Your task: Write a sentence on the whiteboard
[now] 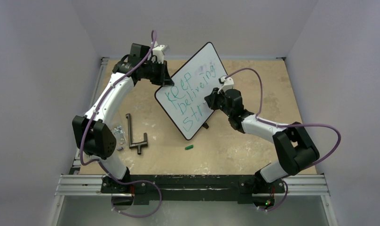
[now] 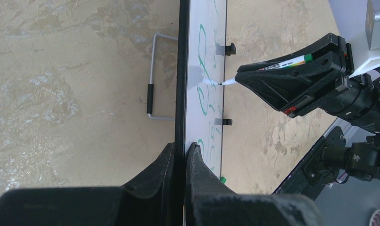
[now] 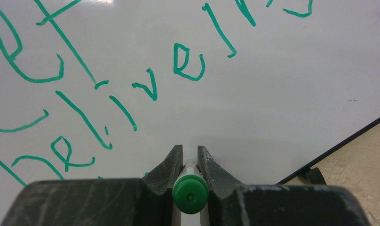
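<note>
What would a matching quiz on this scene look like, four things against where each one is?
Things: 1 whiteboard; 2 marker; 3 green cap; 4 black tool.
Places: A loose on the table in front of the board; B in the right gripper, tip on the board; C on the table beside the left arm; D edge pinched by the left gripper.
Pairs: 1-D, 2-B, 3-A, 4-C.

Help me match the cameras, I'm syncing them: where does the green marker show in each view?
Top external: not made out; hidden inside the right gripper against the whiteboard's lower right edge.
Left wrist: upper right, the marker clamped in black jaws, tip at the whiteboard.
Right wrist: bottom centre, green end between the jaws.
Shared landmark: the green sentence.
</note>
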`<state>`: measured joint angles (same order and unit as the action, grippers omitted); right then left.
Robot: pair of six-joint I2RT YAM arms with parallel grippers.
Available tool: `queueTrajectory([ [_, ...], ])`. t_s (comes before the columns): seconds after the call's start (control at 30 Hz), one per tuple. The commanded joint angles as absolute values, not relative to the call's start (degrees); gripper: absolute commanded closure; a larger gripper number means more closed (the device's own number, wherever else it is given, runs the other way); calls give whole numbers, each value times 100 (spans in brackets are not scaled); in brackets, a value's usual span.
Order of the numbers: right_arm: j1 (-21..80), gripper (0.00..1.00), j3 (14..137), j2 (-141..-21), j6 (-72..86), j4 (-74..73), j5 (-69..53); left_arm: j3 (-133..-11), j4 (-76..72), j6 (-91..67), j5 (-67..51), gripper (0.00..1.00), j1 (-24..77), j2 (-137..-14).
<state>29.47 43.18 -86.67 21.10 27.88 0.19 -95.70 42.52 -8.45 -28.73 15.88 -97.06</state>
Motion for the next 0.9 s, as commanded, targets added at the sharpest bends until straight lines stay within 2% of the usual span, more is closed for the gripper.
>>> queueTrajectory([
  [0.0,2950,100,4336,-8623,2134,3130,-290,-9504,4490,-310,-1218,100,1459,-9615],
  [0.53,2954,100,3854,-8388,2225,3115,-527,-9496,4499,-312,-1212,100,1459,-9580],
  [0.87,2953,100,3869,-8432,2278,2933,-176,-9494,4486,-321,-1221,100,1462,-9571],
])
